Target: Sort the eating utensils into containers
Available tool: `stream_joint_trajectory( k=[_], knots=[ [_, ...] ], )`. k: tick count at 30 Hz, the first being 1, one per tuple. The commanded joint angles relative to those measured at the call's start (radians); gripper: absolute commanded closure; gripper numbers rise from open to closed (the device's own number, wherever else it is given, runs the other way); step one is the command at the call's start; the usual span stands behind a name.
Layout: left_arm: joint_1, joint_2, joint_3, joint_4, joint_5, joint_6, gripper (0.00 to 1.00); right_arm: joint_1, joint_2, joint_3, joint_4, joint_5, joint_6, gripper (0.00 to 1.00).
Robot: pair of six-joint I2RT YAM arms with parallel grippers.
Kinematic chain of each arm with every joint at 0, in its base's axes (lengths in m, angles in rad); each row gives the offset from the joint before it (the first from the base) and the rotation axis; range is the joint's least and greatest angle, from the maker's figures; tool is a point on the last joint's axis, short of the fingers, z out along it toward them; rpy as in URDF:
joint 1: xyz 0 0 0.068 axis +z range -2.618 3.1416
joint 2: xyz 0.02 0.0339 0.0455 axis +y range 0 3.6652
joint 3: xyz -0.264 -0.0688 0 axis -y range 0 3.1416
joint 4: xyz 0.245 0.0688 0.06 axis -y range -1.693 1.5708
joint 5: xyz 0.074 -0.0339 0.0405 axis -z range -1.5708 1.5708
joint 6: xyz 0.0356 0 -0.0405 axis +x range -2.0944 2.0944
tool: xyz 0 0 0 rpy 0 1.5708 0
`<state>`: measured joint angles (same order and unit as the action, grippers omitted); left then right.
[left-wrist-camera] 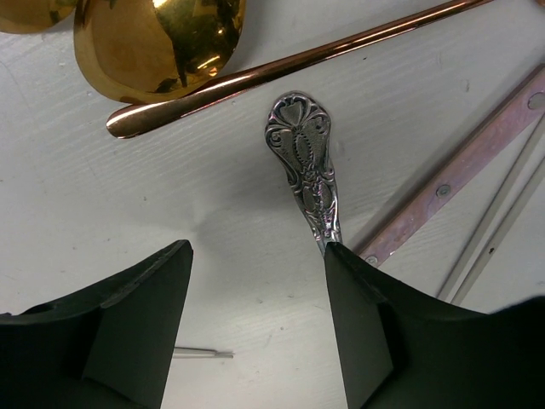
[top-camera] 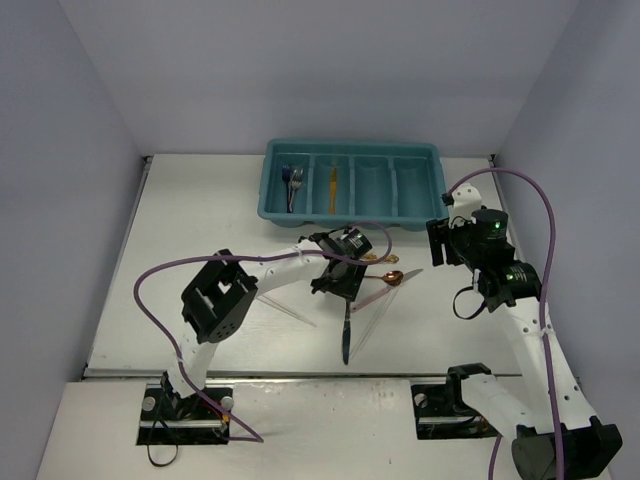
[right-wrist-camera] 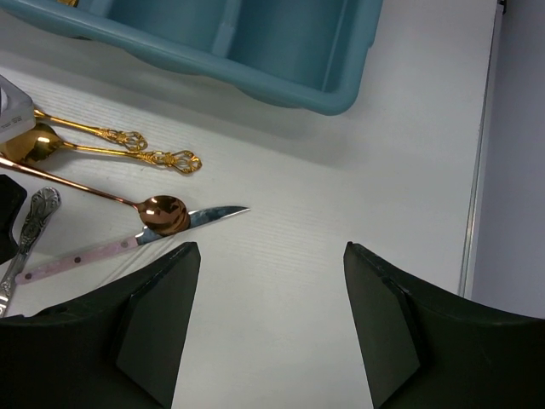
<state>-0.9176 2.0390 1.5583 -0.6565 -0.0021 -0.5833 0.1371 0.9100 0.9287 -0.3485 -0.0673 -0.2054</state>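
Note:
The teal tray [top-camera: 350, 205] with its long containers stands at the back; silver utensils [top-camera: 291, 182] lie in the leftmost one and a gold utensil [top-camera: 334, 180] in the second. My left gripper [left-wrist-camera: 255, 251] hangs open low over the table. An ornate silver handle [left-wrist-camera: 306, 166] runs under its right fingertip [left-wrist-camera: 341, 260], and nothing lies between the fingers. Just beyond lie a copper spoon [left-wrist-camera: 281, 72], a gold spoon bowl [left-wrist-camera: 157, 43], a pink-handled knife [left-wrist-camera: 460, 175] and pale chopsticks [left-wrist-camera: 498, 226]. My right gripper [right-wrist-camera: 271, 251] is open over bare table, right of the copper spoon [right-wrist-camera: 162, 211].
Two gold ornate-handled spoons [right-wrist-camera: 111, 141] lie near the tray's front wall [right-wrist-camera: 281, 85]. A dark knife blade [top-camera: 347, 335] and another chopstick [top-camera: 285, 305] lie nearer the arm bases. The table's right edge [right-wrist-camera: 477, 170] is close to my right gripper.

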Motion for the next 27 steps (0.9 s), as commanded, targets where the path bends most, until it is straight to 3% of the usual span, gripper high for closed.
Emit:
stream_joint_trajectory(
  k=[1,9,13,17,22,27],
  knots=[
    [-0.017,-0.008,0.056,-0.016,0.02,-0.033,0.41,-0.007,0.003,0.002,0.066,-0.006,0.008,0.34],
    [-0.033,0.028,0.075,-0.017,0.038,-0.054,0.42,-0.008,-0.003,-0.013,0.069,-0.012,0.004,0.34],
    [-0.033,0.045,0.065,-0.026,0.028,-0.075,0.48,-0.01,-0.005,-0.014,0.071,-0.012,0.001,0.34],
    [0.03,0.049,-0.012,-0.026,0.063,-0.054,0.7,-0.014,-0.019,-0.009,0.071,-0.01,-0.014,0.34],
    [0.146,0.041,-0.098,-0.068,0.096,0.034,0.89,-0.016,-0.023,-0.003,0.071,-0.01,-0.026,0.34],
    [0.219,0.022,-0.133,-0.088,0.111,0.073,0.93,-0.017,0.001,0.005,0.071,-0.029,-0.011,0.34]
  ],
)
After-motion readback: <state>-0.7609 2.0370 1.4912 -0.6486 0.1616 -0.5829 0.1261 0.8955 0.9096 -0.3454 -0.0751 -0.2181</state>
